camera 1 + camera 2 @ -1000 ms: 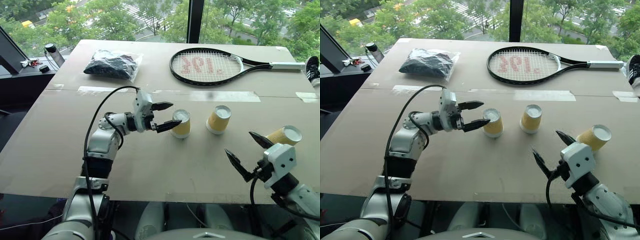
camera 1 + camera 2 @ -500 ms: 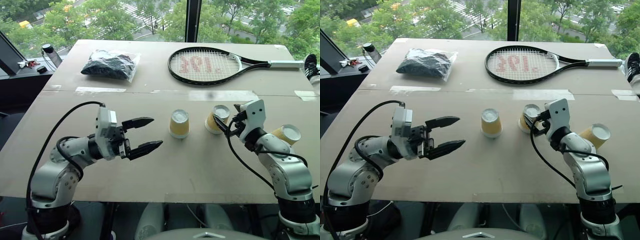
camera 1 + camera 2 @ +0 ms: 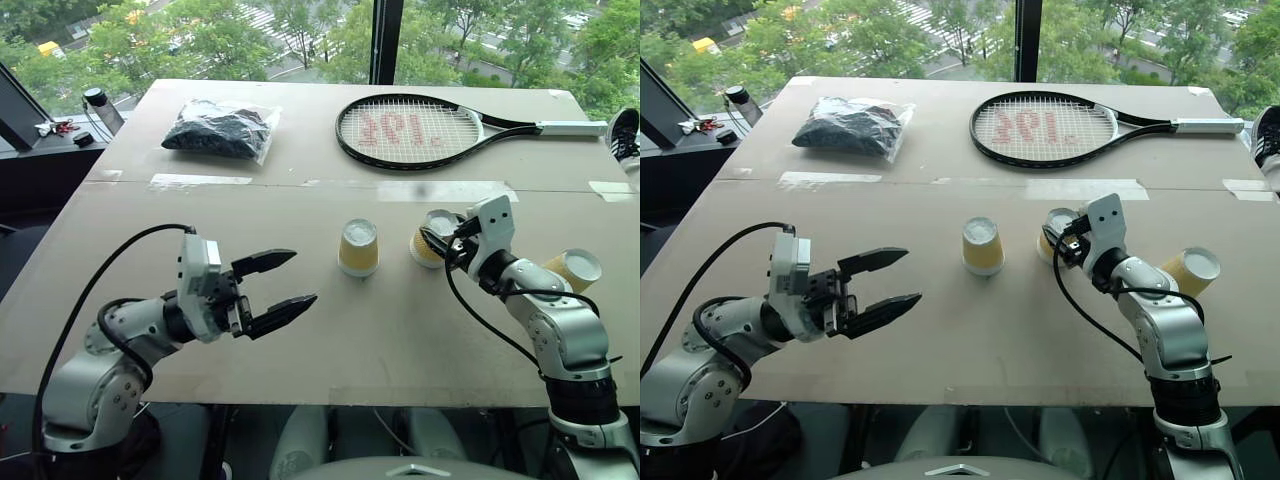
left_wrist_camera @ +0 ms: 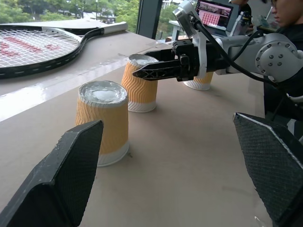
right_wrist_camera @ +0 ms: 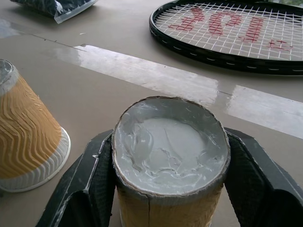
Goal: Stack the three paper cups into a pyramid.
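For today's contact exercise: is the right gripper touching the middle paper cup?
Touching. In the right wrist view, the right gripper has both black fingers pressed against the sides of the middle paper cup, with no gap.

Three upturned cups stand on the table: the left cup, the middle cup just right of it, the right cup apart. Behind lie a racket and, further left, a bag.
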